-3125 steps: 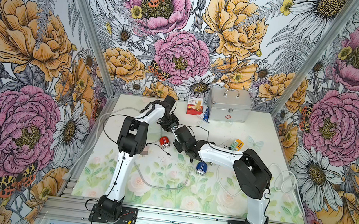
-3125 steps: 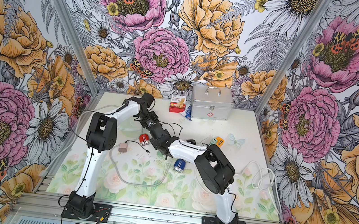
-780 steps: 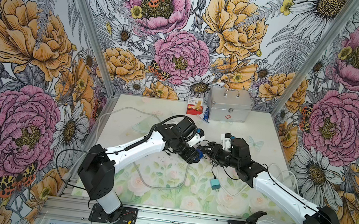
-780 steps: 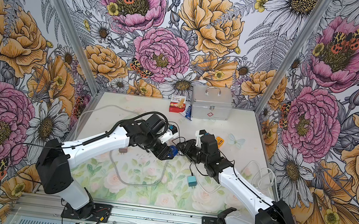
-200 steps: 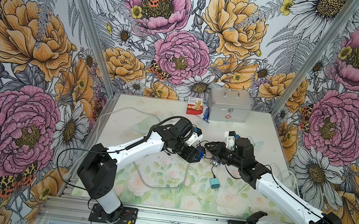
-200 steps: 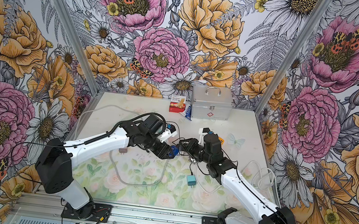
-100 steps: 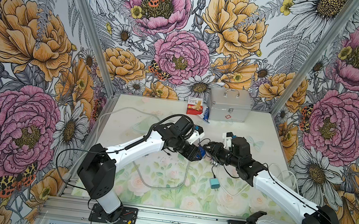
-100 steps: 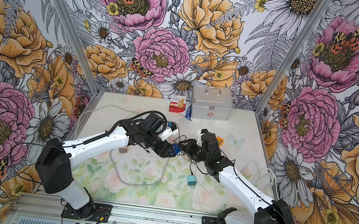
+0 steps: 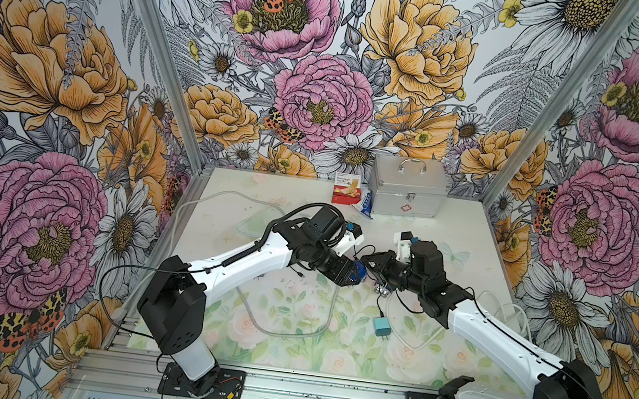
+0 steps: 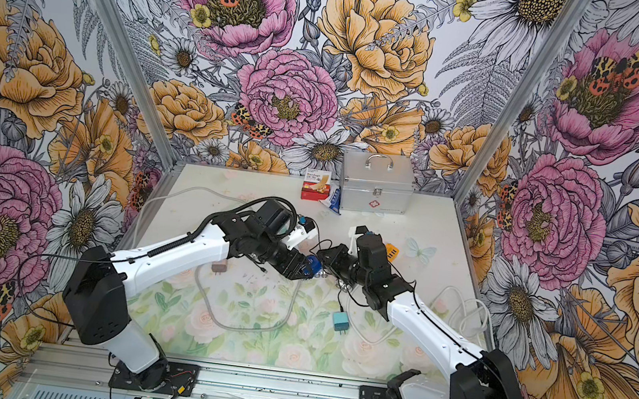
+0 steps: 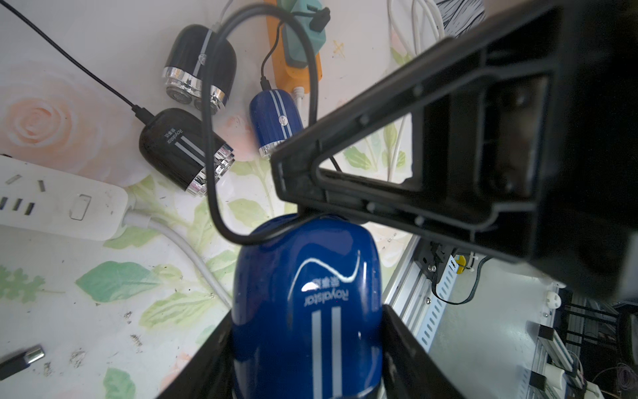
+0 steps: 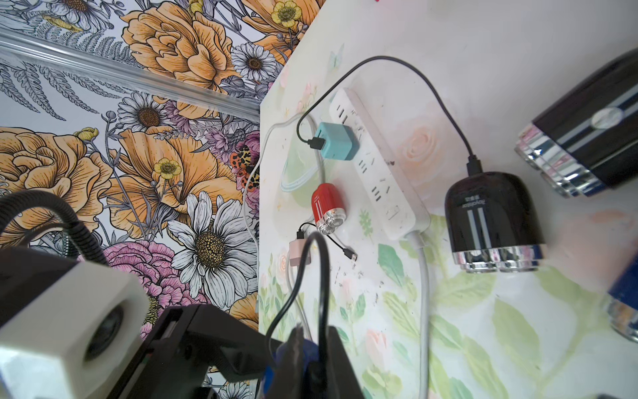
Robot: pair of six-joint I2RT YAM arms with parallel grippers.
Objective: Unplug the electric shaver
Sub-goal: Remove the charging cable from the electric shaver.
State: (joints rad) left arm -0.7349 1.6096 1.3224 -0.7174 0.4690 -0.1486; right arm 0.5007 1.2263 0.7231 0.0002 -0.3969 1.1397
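Observation:
A glossy blue electric shaver (image 11: 307, 304) hangs a little above the table's middle, also visible in both top views (image 9: 360, 272) (image 10: 314, 265). My left gripper (image 11: 307, 345) (image 9: 351, 276) is shut on its body, one finger on each side. A black charging cable (image 11: 210, 155) enters the shaver's far end. There my right gripper (image 12: 312, 335) (image 9: 372, 267) (image 10: 327, 262) is shut on the cable, right against the shaver. The plug itself is hidden by the fingers (image 12: 335, 349). The cable hangs down to a teal adapter (image 9: 380, 327) lying loose on the table.
Two black shavers (image 11: 183, 152) (image 11: 200, 65) and a small blue one (image 11: 276, 121) lie below. A white power strip (image 12: 376, 169) with a teal charger (image 12: 336, 141), a red shaver (image 12: 326, 207) and a pink adapter (image 10: 220, 267) lie left. A silver case (image 9: 408, 193) stands at the back.
My right gripper's jaws have closed on the cable at the shaver's end. The left gripper has kept its hold on the shaver, and both arms have hardly moved.

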